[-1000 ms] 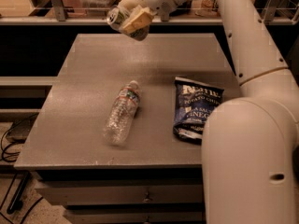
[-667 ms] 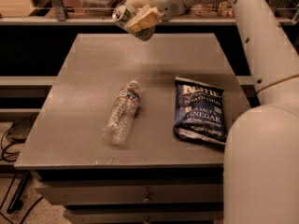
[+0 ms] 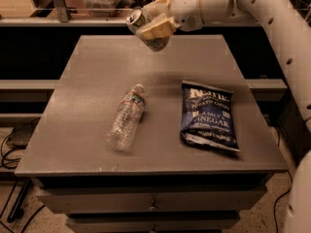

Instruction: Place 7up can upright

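Your can (image 3: 156, 43) is hanging in the air above the far edge of the table (image 3: 82, 81), tilting with its silver top pointing up and to the left and its base leaning down toward the surface, not touching it. The gripper (image 3: 146, 21) is grasping it across the body, cream fingers (image 3: 158, 26) clamping on either side, with the arm (image 3: 218, 4) reaching in from the upper right. Nearer to you, a clear bottle (image 3: 126, 123) is lying on its side near the table's middle, cap pointing away, and a dark blue chip bag (image 3: 208, 115) is lying flat to its right, the two well apart.
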`<state>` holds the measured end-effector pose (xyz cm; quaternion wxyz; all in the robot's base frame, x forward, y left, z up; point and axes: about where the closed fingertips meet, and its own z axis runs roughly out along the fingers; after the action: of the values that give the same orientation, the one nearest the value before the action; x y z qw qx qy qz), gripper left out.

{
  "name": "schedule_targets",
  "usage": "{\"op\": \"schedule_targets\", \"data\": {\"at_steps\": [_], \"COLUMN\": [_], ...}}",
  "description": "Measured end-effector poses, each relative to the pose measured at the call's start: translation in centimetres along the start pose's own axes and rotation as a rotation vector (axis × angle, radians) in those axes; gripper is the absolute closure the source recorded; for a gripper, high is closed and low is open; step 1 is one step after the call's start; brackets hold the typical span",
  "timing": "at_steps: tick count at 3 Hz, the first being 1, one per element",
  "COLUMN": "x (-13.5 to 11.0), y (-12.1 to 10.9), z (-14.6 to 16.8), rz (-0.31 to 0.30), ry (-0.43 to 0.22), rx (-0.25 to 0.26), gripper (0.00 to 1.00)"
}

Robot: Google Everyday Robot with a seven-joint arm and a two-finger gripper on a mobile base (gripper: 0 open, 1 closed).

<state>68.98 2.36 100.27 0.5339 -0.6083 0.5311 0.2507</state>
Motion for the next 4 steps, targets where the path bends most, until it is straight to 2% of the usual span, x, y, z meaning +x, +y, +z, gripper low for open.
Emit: {"op": "schedule_targets", "data": {"at_steps": [2,4], "x": [2.8,4.5], "y": [0.7,-0.4], "z": [0.2,0.8], "rz": [0.114,0.173], "ry": [-0.140,-0.228], "rx": [0.132,0.207], "gripper": [1.00,1.00]}}
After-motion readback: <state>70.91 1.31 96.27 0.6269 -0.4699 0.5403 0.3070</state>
